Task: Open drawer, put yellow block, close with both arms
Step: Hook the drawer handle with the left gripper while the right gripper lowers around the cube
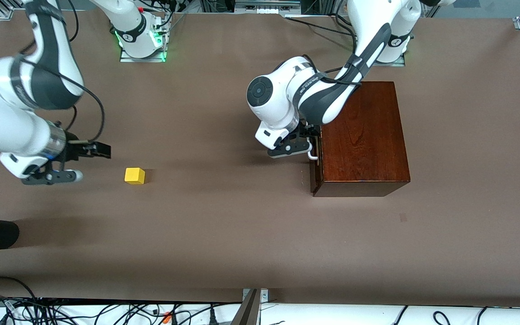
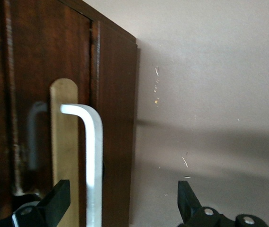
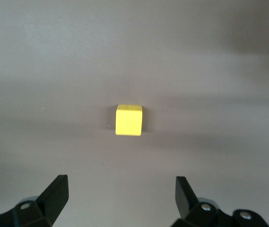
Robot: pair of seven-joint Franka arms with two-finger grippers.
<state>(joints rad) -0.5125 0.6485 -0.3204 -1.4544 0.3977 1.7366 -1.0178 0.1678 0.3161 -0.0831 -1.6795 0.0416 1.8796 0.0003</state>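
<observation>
The drawer [image 1: 315, 164] is sitting shut in its box [image 1: 361, 135], which is standing at the left arm's end of the table [image 1: 242, 234]; only a thin edge of the drawer front is showing in the front view. The left gripper [image 1: 303, 146] is reaching in at the white handle [image 2: 93, 161] with its fingers spread: in the left wrist view the bar is lying between them, close to one finger, and nothing is pinching it yet.

The block [image 1: 134, 175] is resting on the bare table toward the right arm's end, well apart from the box. The right gripper [image 1: 81, 162] is moving well above it, fingers spread and holding nothing, the block centred ahead of them in the right wrist view.

Judging by this, every step is left: pulling the drawer out, loading the block, closing.
</observation>
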